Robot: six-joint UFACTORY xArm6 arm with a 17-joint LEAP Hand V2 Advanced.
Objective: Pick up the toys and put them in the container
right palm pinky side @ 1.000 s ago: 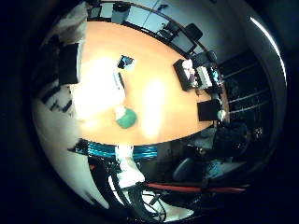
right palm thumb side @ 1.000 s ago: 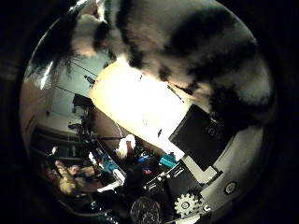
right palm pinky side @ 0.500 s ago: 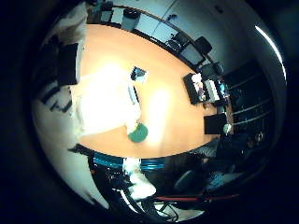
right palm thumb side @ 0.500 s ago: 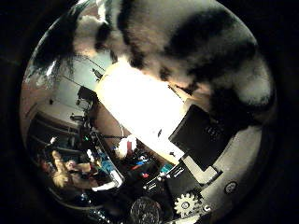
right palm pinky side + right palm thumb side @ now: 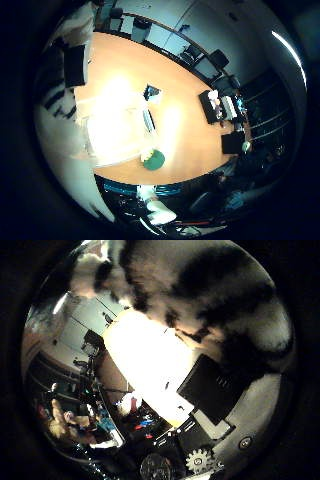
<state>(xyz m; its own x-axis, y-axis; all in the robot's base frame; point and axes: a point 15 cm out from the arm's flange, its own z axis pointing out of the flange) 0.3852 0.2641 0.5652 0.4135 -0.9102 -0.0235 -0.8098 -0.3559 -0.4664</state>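
A black-and-white striped plush toy [image 5: 200, 290] fills much of the thumb side view, pressed close to the palm. It also shows at the edge of the little finger side view as the plush toy [image 5: 55, 115], with a black finger part [image 5: 75, 65] lying across it. My right hand [image 5: 212, 387] is curled round it, high above the table. Far below, a clear container [image 5: 117, 125] stands on the wooden table [image 5: 185, 130], and a green toy [image 5: 153, 160] lies right beside it.
A small dark item [image 5: 152, 92] lies on the table past the container. Two black boxes [image 5: 215, 107] [image 5: 232, 142] sit near the table's far edge. Chairs [image 5: 220, 60] line the table, and cluttered equipment [image 5: 100, 415] stands off it.
The whole picture has shifted and turned slightly, so the hand has moved over the table. The striped plush stays against the palm. Nothing on the table has moved.
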